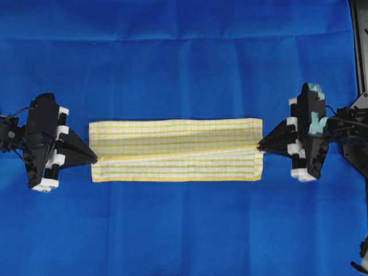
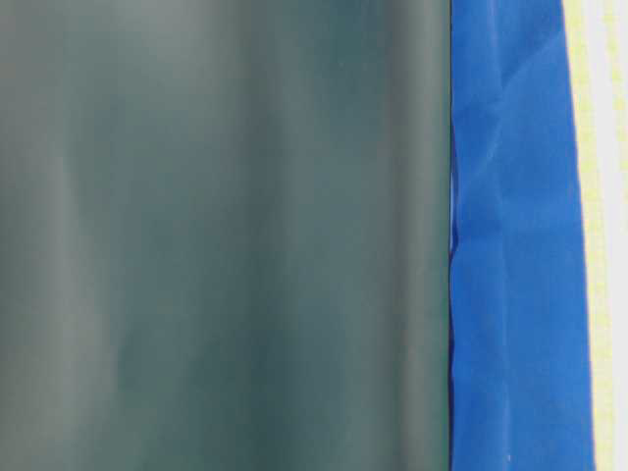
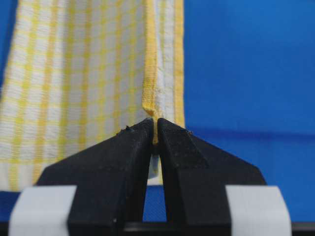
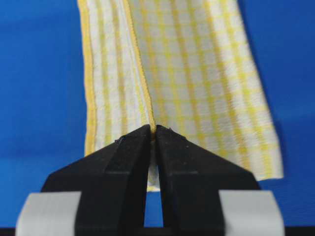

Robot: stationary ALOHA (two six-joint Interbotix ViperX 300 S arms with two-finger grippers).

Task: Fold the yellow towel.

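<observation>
Yellow-checked and folded into a long band, the yellow towel lies mid-way across the blue sheet, its left short end pinched at the yellow hem by the left tool and its right short end likewise clamped by the right tool.

One yellow towel lies on one blue sheet that covers the desk. Two grippers are in view: the left gripper at one short end of the towel, the right gripper at the other, each with two black fingers pinched on a yellow hem.
</observation>
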